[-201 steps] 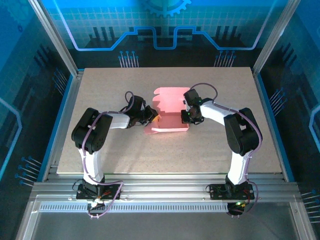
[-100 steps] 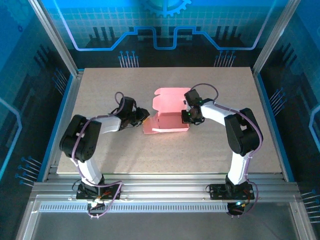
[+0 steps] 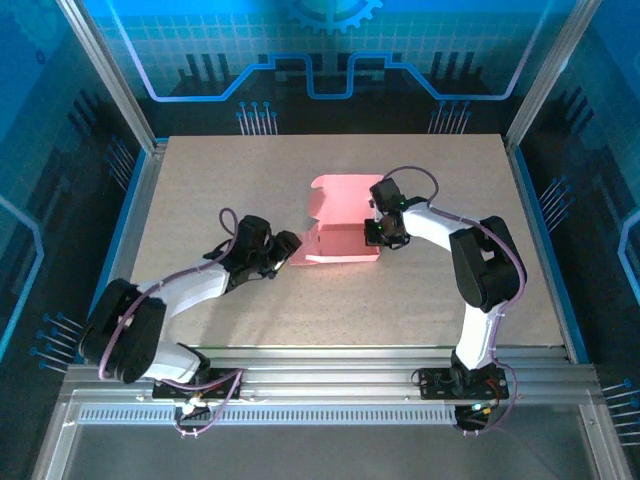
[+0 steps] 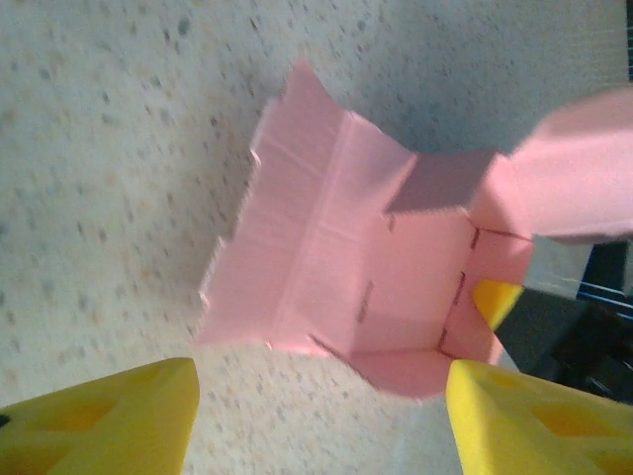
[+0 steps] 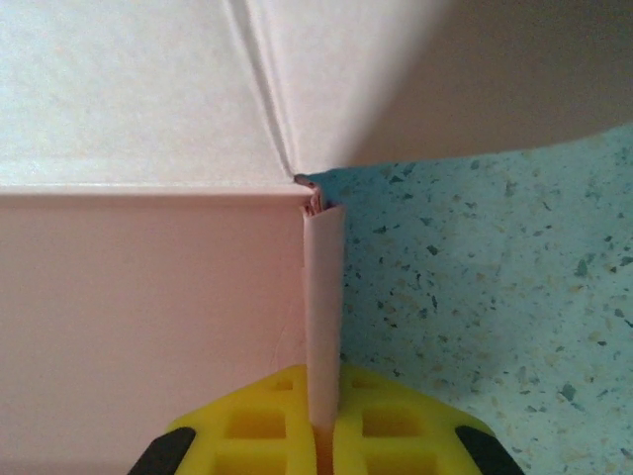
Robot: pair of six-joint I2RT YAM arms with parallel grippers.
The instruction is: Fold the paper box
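The table (image 3: pixel 400 300) has a light speckled top. Near its middle lies the pink paper box (image 3: pixel 338 243), partly folded, with one flap open toward the far edge.

It looked like a robotics lab: a speckled counter (image 3: pixel 330 310) fenced by aluminium posts (image 3: pixel 110 75) and blue circuit-printed panels (image 3: pixel 420 40), left arm (image 3: pixel 185 288) and right arm (image 3: pixel 440 228) bolted onto front rails (image 3: pixel 330 385).

Left gripper (image 3: pixel 286 247) gapes; right gripper (image 5: pixel 323 421) pinched closed.
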